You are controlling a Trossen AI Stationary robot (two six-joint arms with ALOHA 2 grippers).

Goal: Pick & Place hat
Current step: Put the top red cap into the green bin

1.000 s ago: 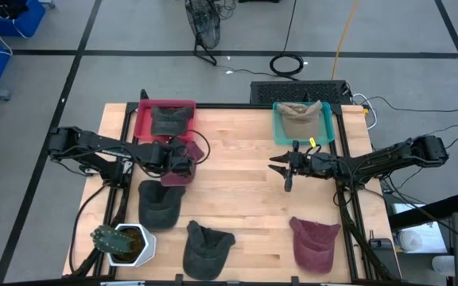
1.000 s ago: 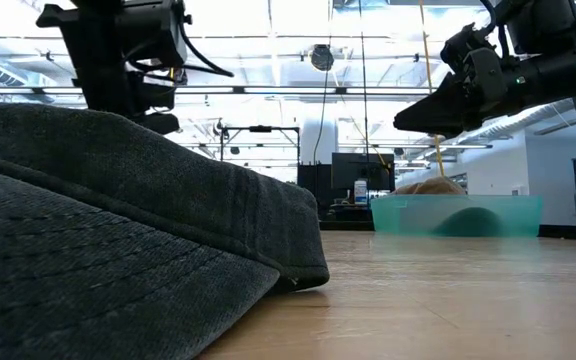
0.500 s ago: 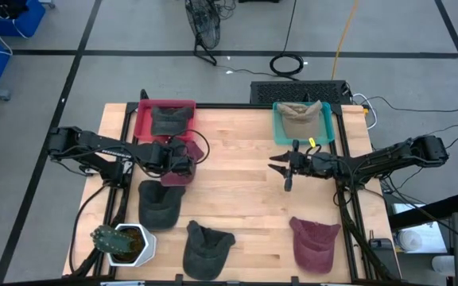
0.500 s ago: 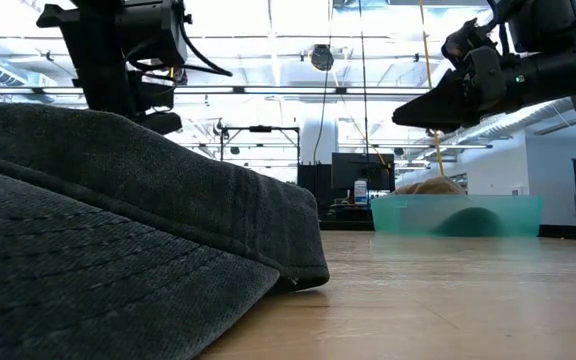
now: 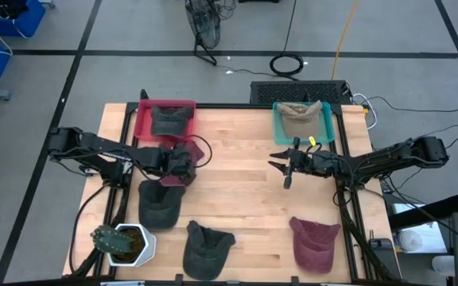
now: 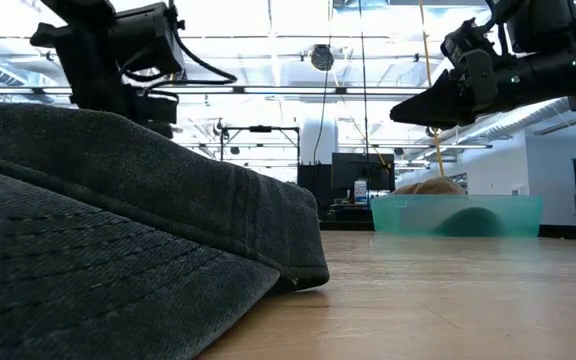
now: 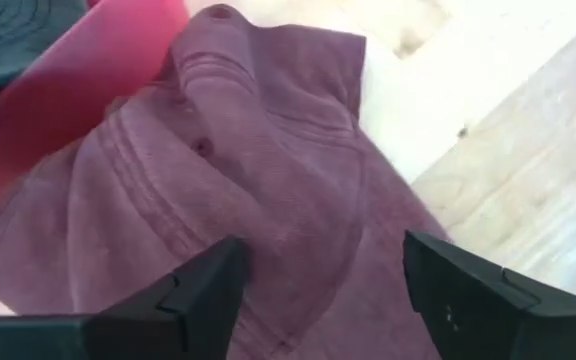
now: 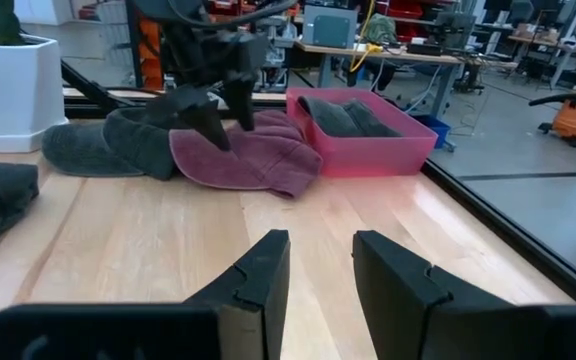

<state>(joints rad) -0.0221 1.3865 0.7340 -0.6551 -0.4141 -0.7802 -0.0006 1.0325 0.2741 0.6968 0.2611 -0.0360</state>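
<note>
From above we see the left gripper [image 5: 188, 163] over a maroon hat [image 5: 193, 148] lying just beside the red bin [image 5: 144, 119], which holds a dark hat [image 5: 170, 119]. Our left wrist view shows what the overhead cannot: the fingers [image 7: 203, 290] spread apart, released, hanging above the maroon cloth without gripping it. The right gripper [image 5: 283, 164] waits near the teal bin [image 5: 325, 127], jaws parted and empty, plainest in its own wrist view. The low view is partly blocked by a dark cap [image 6: 118, 240].
</note>
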